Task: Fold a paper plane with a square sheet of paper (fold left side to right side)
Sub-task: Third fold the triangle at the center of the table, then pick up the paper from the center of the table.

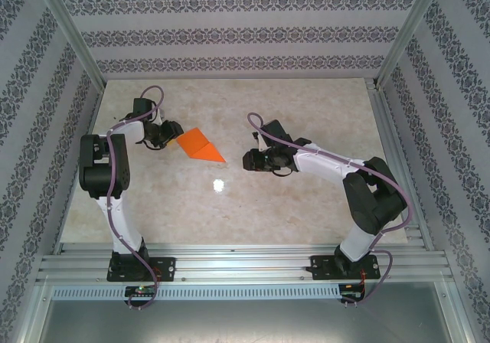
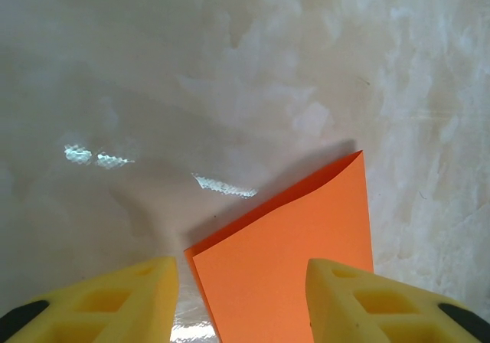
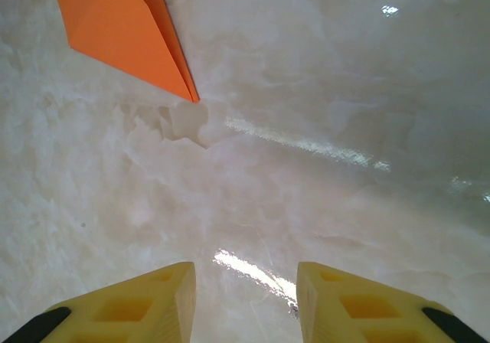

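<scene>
Right of table (image 1: 306, 106) centre, nearest the near edge: right gripper (image 1: 246, 159) (image 3: 245, 270), pointing left across the marble top. Yellow fingers (image 3: 138, 301) apart, only bare marble between them. Well short of the paper.

Just left of centre, about midway between near and far edges, clear of every edge: orange paper (image 1: 200, 145) (image 2: 298, 236) (image 3: 122, 29). Lies flat, already folded to a pointed shape. Sharp tip toward the right gripper and the near edge, broad end toward the left edge. Open layer edge running from tip back along one side, seen from the right wrist. Two layers slightly offset along one side, seen from the left wrist.

Slightly farther back, at the paper's broad end: left gripper (image 1: 167, 135) (image 2: 241, 270), low over the table. Jaws apart, not pinched on anything. Paper's broad end reaching into the gap and passing behind the finger (image 2: 367, 301) on the right of the wrist view. Contact between that finger and the paper: cannot tell.
</scene>
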You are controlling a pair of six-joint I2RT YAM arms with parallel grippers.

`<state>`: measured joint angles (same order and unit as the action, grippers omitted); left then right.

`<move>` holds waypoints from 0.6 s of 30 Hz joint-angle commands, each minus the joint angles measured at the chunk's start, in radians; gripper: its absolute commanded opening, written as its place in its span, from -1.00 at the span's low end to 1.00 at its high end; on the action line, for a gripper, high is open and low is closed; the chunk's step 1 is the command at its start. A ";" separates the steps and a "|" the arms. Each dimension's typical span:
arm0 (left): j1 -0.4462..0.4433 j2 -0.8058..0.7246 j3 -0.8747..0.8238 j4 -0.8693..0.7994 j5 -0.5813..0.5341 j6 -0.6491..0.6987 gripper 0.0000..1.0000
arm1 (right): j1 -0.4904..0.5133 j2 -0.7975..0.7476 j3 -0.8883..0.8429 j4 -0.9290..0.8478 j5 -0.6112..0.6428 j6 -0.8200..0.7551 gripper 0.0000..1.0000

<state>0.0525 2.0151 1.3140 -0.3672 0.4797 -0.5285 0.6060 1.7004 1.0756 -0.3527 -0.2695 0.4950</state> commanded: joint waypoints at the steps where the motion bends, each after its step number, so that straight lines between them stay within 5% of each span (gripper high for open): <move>1: 0.014 0.023 0.031 -0.027 -0.006 0.027 -0.07 | -0.009 -0.026 -0.013 0.029 0.009 -0.004 -0.21; 18: 0.012 0.063 0.032 -0.006 0.072 0.021 -0.45 | -0.014 -0.016 -0.008 0.035 -0.003 0.005 -0.21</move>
<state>0.0586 2.0594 1.3293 -0.3714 0.5201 -0.5247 0.6056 1.7004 1.0752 -0.3443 -0.2699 0.4965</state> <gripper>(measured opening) 0.282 0.397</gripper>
